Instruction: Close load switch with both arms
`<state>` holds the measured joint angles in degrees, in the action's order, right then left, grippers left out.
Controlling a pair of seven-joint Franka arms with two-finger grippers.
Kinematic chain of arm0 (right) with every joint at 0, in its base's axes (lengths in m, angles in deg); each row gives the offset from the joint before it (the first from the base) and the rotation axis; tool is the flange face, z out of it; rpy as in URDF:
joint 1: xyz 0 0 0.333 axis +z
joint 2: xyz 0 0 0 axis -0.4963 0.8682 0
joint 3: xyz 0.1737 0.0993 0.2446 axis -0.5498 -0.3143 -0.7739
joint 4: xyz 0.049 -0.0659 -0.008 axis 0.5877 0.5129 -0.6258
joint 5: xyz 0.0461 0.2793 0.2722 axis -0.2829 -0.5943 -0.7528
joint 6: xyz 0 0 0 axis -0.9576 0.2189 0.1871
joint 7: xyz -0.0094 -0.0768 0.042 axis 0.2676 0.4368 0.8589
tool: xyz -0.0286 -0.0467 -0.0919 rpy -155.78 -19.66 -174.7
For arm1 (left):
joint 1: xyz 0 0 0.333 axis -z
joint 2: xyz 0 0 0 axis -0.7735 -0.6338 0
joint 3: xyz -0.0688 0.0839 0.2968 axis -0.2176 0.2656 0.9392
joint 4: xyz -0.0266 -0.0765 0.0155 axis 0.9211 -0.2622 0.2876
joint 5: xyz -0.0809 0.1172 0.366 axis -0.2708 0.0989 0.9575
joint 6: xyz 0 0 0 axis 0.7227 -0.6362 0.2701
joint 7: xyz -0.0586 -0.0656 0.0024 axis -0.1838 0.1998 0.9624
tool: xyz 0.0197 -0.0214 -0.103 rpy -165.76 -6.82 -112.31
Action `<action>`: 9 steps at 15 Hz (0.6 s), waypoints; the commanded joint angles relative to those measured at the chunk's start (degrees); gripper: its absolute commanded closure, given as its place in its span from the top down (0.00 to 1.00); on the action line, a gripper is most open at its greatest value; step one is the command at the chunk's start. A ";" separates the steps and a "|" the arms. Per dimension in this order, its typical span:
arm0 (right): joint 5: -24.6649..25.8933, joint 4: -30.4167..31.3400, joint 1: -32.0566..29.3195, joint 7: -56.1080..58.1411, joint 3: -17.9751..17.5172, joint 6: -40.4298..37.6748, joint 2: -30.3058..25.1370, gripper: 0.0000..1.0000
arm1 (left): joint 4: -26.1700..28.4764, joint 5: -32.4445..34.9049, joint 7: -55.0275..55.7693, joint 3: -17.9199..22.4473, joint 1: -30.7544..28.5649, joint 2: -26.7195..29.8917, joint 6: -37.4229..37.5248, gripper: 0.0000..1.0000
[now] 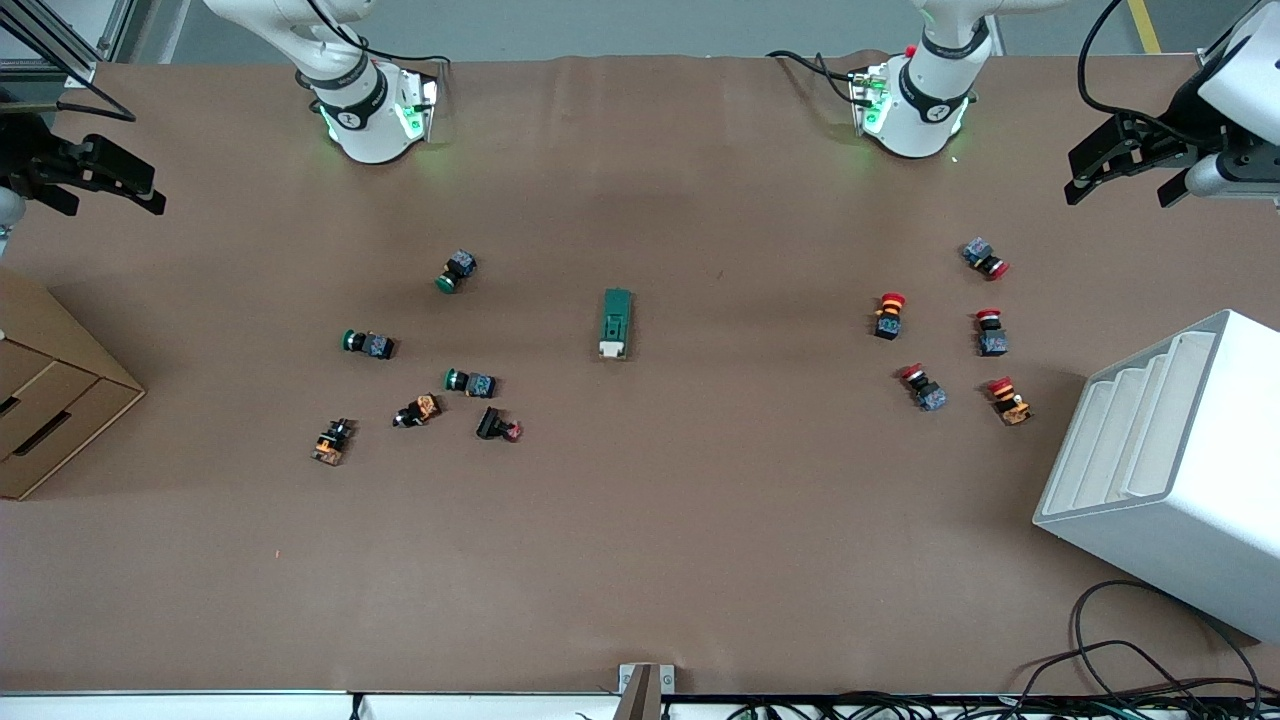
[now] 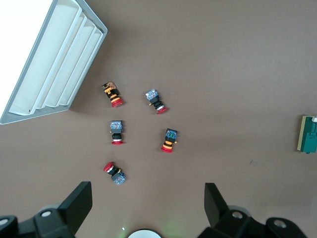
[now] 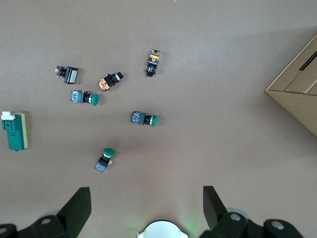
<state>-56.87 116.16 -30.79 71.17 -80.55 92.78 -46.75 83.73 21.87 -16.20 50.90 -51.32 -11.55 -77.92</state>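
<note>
Table: the broad brown table fills the front view, and nothing has been touched.
Rack: a white stepped plastic rack sits at the lower right of the frame.
Box: a brown cardboard box juts in at the left edge.
Left gripper: the black two-finger left gripper hangs at the upper right edge, fingers spread wide and holding nothing.
Right gripper: the black two-finger right gripper hangs at the upper left edge, fingers spread too.
Load switch: the small dark green rectangular load switch lies alone at frame centre, its cream tab toward the bottom, well apart from both grippers.
Buttons: red-capped push-buttons cluster right of centre, green-capped push-buttons left of centre.
Risk: both arms will converge on one small block, so I'd watch for the grippers clashing, or the switch skidding if only one side is braced.
</note>
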 commanded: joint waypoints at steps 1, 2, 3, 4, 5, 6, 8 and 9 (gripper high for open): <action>-0.31 1.98 -0.28 0.78 -0.26 0.25 -1.95 1.00 | 0.13 0.92 -0.33 -0.08 -0.23 0.43 -0.57 1.00; -0.22 1.98 -0.37 0.86 -0.09 0.16 -2.12 1.00 | -0.56 1.01 -0.24 -0.08 -0.23 -0.01 -0.57 1.00; -0.13 1.98 -0.37 1.30 -0.09 0.07 -2.13 1.00 | -1.44 1.53 -0.33 -0.17 -0.23 -0.71 -0.49 1.00; -0.13 1.98 -0.54 1.74 -0.09 0.16 -2.13 1.00 | -2.49 2.58 -0.68 -0.25 -0.23 -1.32 -0.40 1.00; -0.04 1.98 -0.55 1.74 -0.09 0.16 -2.13 1.00 | -2.85 3.46 -0.94 -0.34 -0.23 -1.85 -0.31 1.00; -0.04 1.98 -0.55 1.74 -0.09 0.16 -2.13 1.00 | -3.29 3.47 -0.94 -0.34 -0.23 -1.94 -0.31 1.00; 0.05 1.89 -0.55 1.74 0.00 0.25 -2.13 1.00 | -3.73 3.47 -0.94 -0.17 -0.32 -2.47 -0.31 1.00; 0.05 1.89 -0.55 1.74 -0.08 0.25 -2.13 1.00 | -4.17 3.47 -0.94 -0.08 -0.32 -2.73 -0.14 1.00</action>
<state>-56.83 116.16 -30.79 71.94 -80.45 92.67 -46.95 81.79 24.40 -16.21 50.93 -51.34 -12.95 -78.48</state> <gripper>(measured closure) 0.000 0.000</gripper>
